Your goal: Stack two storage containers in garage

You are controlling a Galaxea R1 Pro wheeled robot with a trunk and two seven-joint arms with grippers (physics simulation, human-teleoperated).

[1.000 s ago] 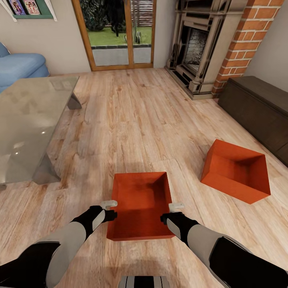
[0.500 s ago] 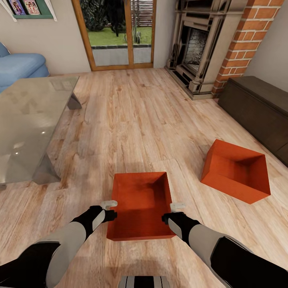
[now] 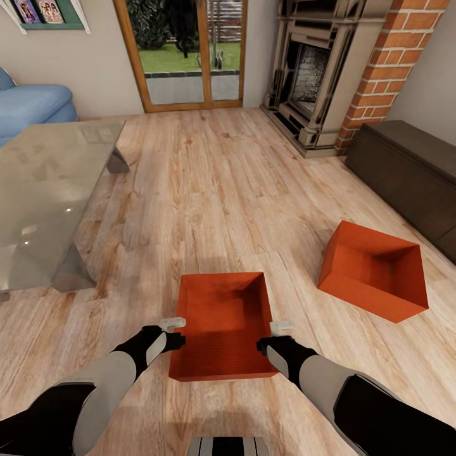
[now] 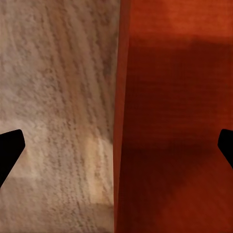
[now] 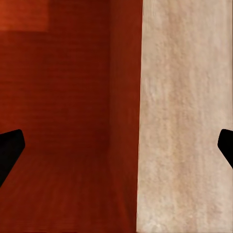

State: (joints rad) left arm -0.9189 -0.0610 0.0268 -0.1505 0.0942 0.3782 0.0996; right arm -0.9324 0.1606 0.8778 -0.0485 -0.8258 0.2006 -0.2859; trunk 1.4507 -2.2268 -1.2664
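While both arms reach down over the wood floor (image 3: 209, 190), the near bin (image 3: 221, 329) sits directly ahead of the robot, upright, its open top facing up. The left gripper (image 3: 172, 332) is placed at the bin's left wall, and the right gripper (image 3: 278, 334) at its right wall.

In the left wrist view, the left fingers (image 4: 9, 150) stand far apart, with the wall's edge (image 4: 118, 121) running between them: one finger is over the floor, the other over the bin's inside. Jaws are wide and straddle the wall without closing on it.

In the right wrist view, the right fingers (image 5: 10, 150) are equally wide apart, with the right wall's edge (image 5: 140, 121) between them; one finger is over the bin's inside, the other over the floor. Contact with the wall cannot be told.

The far bin (image 3: 373, 269) rests on the floor to the right, well apart from the near bin, upright, its open top facing up. It lies near a dark cabinet (image 3: 411, 171).

A glass table (image 3: 44, 190) stands at left, with a blue sofa (image 3: 31, 104) behind it. A fireplace (image 3: 316, 69) and brick chimney (image 3: 386, 69) stand at the far right, beside a glass door (image 3: 187, 54).
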